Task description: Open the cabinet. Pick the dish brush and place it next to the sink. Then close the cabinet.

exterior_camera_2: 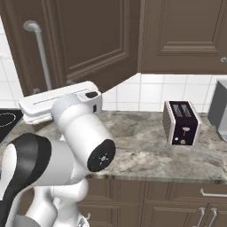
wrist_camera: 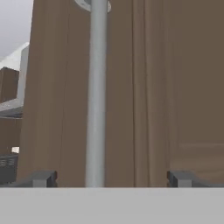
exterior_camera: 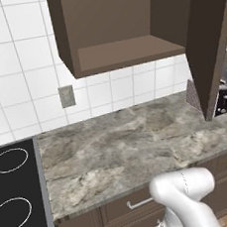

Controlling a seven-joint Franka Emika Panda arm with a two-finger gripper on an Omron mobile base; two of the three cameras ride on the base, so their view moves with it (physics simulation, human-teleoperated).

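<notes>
The dark brown wooden wall cabinet (exterior_camera: 126, 29) stands open, its raised-panel door (exterior_camera_2: 88, 40) swung out over the grey marbled stone worktop (exterior_camera: 134, 143). Inside the cabinet the one visible shelf (exterior_camera: 123, 52) looks bare; the dish brush cannot be made out. The white arm (exterior_camera_2: 75, 133) rises from below the worktop's front edge, bends at its dark elbow and reaches up toward the door, its flat white hand level just beside the long vertical silver bar handle (wrist_camera: 97, 92). In the hand view the tool (wrist_camera: 111, 178) faces the door front, jaws spread wide, the handle between the two dark fingertips (wrist_camera: 43, 178) nearer the left one, nothing gripped. A dark toaster (exterior_camera_2: 181, 123) stands on the worktop, right of the door.
</notes>
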